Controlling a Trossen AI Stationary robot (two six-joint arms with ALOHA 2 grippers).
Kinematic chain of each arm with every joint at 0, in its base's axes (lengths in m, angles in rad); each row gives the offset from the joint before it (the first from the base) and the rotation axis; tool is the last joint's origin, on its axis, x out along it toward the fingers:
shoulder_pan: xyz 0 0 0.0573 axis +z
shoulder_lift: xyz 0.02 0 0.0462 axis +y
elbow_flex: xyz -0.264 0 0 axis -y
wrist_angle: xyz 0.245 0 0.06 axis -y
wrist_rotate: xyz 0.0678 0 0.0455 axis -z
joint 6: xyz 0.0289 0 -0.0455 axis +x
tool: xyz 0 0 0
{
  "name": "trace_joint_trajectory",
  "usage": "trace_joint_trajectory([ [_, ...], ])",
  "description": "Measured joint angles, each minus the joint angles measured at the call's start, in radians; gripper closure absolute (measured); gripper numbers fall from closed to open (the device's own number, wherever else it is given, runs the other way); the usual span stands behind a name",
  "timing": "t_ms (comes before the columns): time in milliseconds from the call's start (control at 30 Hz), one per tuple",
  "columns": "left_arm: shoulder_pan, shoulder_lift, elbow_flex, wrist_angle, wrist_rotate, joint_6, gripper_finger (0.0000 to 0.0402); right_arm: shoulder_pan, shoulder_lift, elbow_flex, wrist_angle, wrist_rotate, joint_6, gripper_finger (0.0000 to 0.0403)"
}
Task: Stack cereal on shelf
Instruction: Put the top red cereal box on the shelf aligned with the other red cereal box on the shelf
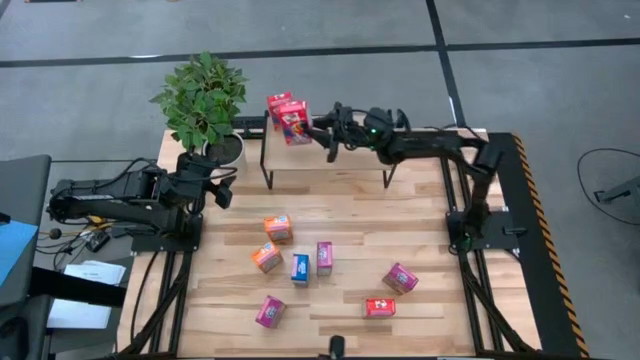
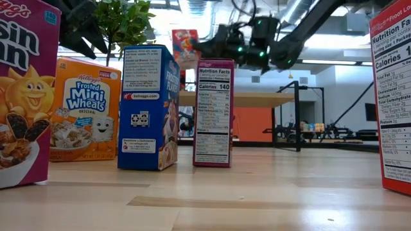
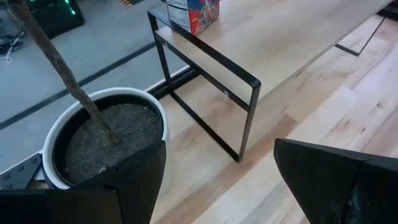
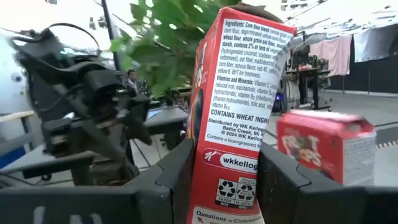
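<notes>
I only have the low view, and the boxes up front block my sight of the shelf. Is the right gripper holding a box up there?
Observer: Yes. Its wrist view shows the right gripper shut on a red cereal box, one finger against each side.
Operator: Where is that box relative to the shelf?
Observer: From above, it is over the left end of the shelf, next to a second red box.
Operator: What about the left arm?
Observer: The left gripper is open and empty, beside the plant pot.
</notes>
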Motion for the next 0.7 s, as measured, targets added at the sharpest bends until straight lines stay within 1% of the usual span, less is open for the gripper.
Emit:
trace_joint_trajectory([
  [167, 0.000, 0.000, 0.000, 0.000, 0.000, 0.000, 0.0111, 0.004, 0.116, 0.075, 0.078, -0.012, 0.023, 0.0237],
  [300, 0.000, 0.000, 0.000, 0.000, 0.000, 0.002, 0.0111, 0.011, 0.166, 0.094, 0.069, -0.012, 0.037, 0.0234],
  [433, 0.000, 0.000, 0.000, 0.000, 0.000, 0.002, 0.0111, 0.011, 0.155, 0.095, 0.021, -0.004, -0.042, 0.0235],
  [600, 0.000, 0.000, 0.000, -0.001, 0.000, 0.003, 0.0111, 0.018, 0.140, 0.096, -0.117, 0.000, -0.167, 0.0237],
  [700, 0.000, 0.000, 0.000, -0.002, 0.000, 0.003, 0.0111, 0.023, 0.139, 0.096, -0.159, 0.018, -0.174, 0.0228],
])
